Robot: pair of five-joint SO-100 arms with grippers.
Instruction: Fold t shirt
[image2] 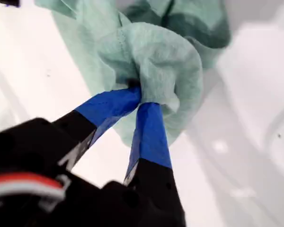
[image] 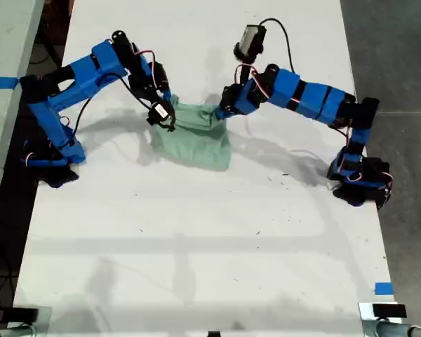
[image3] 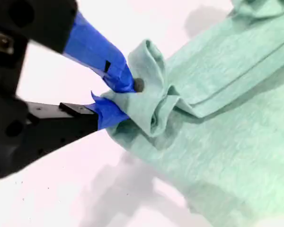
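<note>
White worktop (image: 196,246) lies closest to you in the exterior view and carries everything else. On it stand 2 blue arms, one arm (image: 77,77) based at the exterior view's left and the other arm (image: 309,98) based at the exterior view's right, both reaching inward toward the middle. Between them lies the t shirt (image: 196,144), pale mint green and wrinkled, bunched into a rough rectangle on the far half of the worktop. Each arm meets it at one of its far corners.

Your first end effector (image2: 139,97) is closed tight on a gathered puff of the t shirt's cloth, its blue-taped fingers (image2: 149,137) meeting at the tips. Your second end effector (image3: 120,97) is likewise pinched on a rolled corner of the t shirt, the rest of the cloth spreading flat beyond it. You cannot tell from the wrist views which arm carries which.
</note>
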